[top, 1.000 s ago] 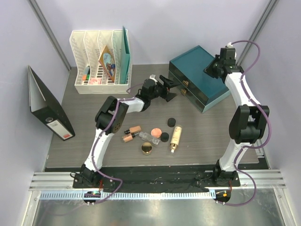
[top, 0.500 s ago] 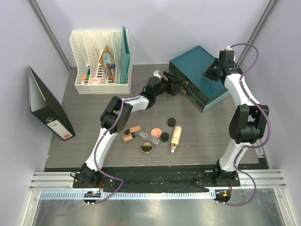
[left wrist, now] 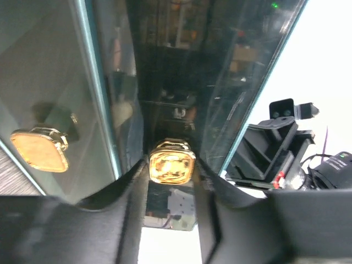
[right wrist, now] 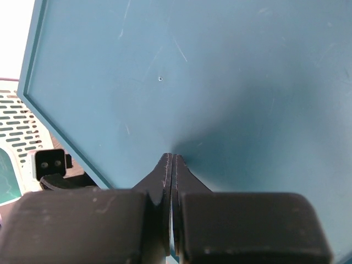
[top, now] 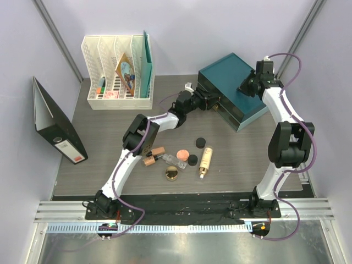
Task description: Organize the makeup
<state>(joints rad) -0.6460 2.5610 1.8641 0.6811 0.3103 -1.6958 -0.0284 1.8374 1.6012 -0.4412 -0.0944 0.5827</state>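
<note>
Left tool [left wrist: 171, 171]: fingers flank the gold drawer knob [left wrist: 171, 160] at frame centre; whether it is actually gripped cannot be told. Apparently placed to draw out the drawer of the teal box [top: 228, 74], upper right of the overhead view.

Right tool [right wrist: 171, 164]: clenched, empty, tips pressed on the box lid, probably to steady it.

Makeup [top: 183, 150]: loose on the worktop [top: 247, 159], lower centre, well apart from the box; none stored yet.

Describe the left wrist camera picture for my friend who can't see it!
The left gripper has a black finger on each side of a shiny gold drawer knob on the teal drawer box. A second gold knob shows at left, and part of the right arm at right.
</note>
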